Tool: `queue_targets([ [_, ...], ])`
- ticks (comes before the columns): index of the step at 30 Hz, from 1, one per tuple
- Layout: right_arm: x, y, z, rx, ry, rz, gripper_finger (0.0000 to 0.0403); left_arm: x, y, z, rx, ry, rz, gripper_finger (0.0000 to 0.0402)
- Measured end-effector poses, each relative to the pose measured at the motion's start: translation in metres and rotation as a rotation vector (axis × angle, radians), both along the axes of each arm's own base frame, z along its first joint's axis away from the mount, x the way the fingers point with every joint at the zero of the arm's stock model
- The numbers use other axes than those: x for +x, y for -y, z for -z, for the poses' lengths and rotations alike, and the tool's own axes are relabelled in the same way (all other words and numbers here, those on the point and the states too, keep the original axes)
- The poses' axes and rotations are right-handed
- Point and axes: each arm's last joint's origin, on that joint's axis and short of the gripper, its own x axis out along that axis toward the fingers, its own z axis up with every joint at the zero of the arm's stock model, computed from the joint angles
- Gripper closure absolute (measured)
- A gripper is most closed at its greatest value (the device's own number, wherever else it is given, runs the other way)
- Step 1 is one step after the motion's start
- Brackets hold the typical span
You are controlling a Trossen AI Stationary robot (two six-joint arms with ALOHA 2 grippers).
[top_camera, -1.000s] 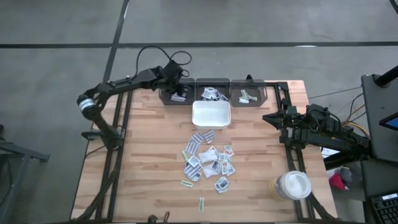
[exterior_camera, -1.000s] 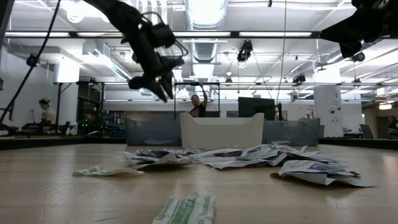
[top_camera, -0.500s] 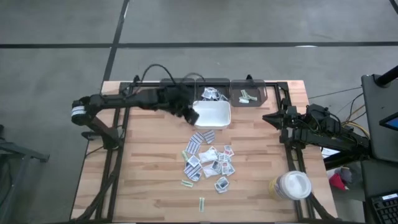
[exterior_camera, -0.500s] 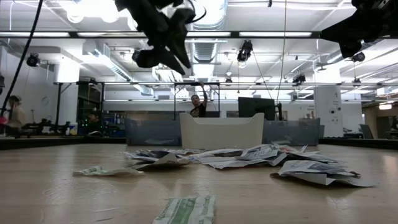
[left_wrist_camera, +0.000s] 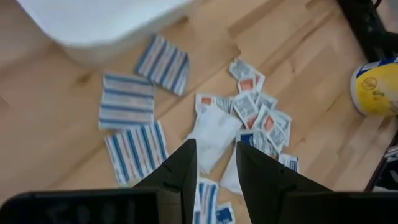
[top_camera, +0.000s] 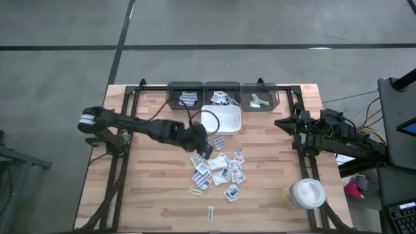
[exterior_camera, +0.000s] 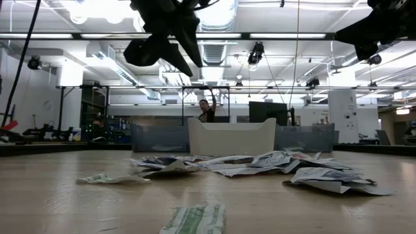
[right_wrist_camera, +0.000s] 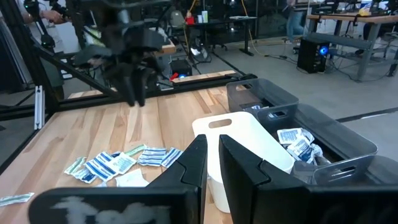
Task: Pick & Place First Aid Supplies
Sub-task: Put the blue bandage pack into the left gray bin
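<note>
The first aid supplies point(top_camera: 220, 168) lie in a loose heap of small flat packets on the wooden table, near the white tray point(top_camera: 221, 119). In the left wrist view, blue-striped packets point(left_wrist_camera: 127, 102) and red-printed packets point(left_wrist_camera: 252, 112) rest flat on the wood. My left gripper point(top_camera: 203, 148) hovers above the heap's far-left edge. It slants downward and is open point(left_wrist_camera: 216, 155), with nothing between its fingers. It hangs well above the table point(exterior_camera: 185, 65). My right gripper point(top_camera: 281, 122) waits at the right edge, level, its fingers close together point(right_wrist_camera: 212, 155) and empty.
Three dark bins point(top_camera: 222, 96) along the far edge hold sorted packets. A round white-lidded jar point(top_camera: 305, 194) stands near the right corner. Pale green strips point(top_camera: 211, 212) lie apart near the front edge. Bare wood stretches left of the heap.
My left gripper has swung from above the far-left bin toward the table's near edge and to the right. It passed the tray's left side and now hangs over the heap, at about the same height. Its wrist has turned, and its fingers have kept the same gap.
</note>
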Motion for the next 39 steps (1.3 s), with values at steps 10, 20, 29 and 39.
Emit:
queue_targets([
  [10, 0.0, 0.0, 0.0, 0.0, 0.0, 0.0, 0.0364, 0.012, 0.022, 0.029, -0.084, -0.074, -0.078, 0.0296],
  [20, 0.0, 0.0, 0.0, 0.0, 0.0, 0.0, 0.0364, 0.025, 0.025, 0.06, -0.099, -0.154, -0.129, 0.0296],
  [29, 0.0, 0.0, 0.0, 0.0, 0.0, 0.0, 0.0364, 0.035, 0.025, 0.093, -0.068, -0.245, -0.118, 0.0296],
  [39, 0.0, 0.0, 0.0, 0.0, 0.0, 0.0, 0.0364, 0.027, 0.008, 0.096, 0.02, -0.335, -0.194, 0.0296],
])
